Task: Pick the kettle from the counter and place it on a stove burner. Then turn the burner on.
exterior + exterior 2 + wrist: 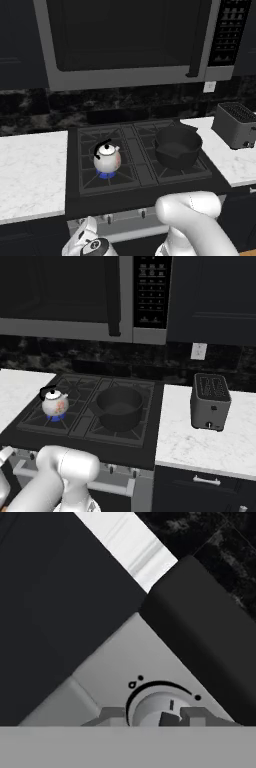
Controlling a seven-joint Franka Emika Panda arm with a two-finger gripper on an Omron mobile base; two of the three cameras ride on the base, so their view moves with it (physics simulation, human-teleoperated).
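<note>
1. While a blue flame shows under it, the kettle (107,158) sits upright on the stove burner (102,172) at the front left of the black cooktop (141,171), left of centre in the left base view. Its black arched handle and black lid knob are on top.
2. From the right base view, the kettle (54,402) is at the left of the frame on that same grate, with the blue glow just beneath its base.
3. On the neighbouring burner to the right, well apart from the kettle, rests a wide black pot (177,147).
4. White marble tabletop (30,170) flanks the cooktop on both sides; a dark grey toaster (210,401) stands on the right-hand stretch, at centre right of the right base view.
5. Above the stove hangs a microwave (130,40) across the top of the left base view, and a white wall outlet (198,351) sits on the dark backsplash.
6. At the lower left of the left base view, the arm's hand reaches down in front of the stove's grey front panel.
7. Low in the hand view, the claw (150,718) sits right at a round grey knob (157,709), with a black arc and small marks printed around it on the panel.
8. Its finger tips (192,715) stand on either side of the knob; I cannot tell whether they pinch it or are parted from it.
</note>
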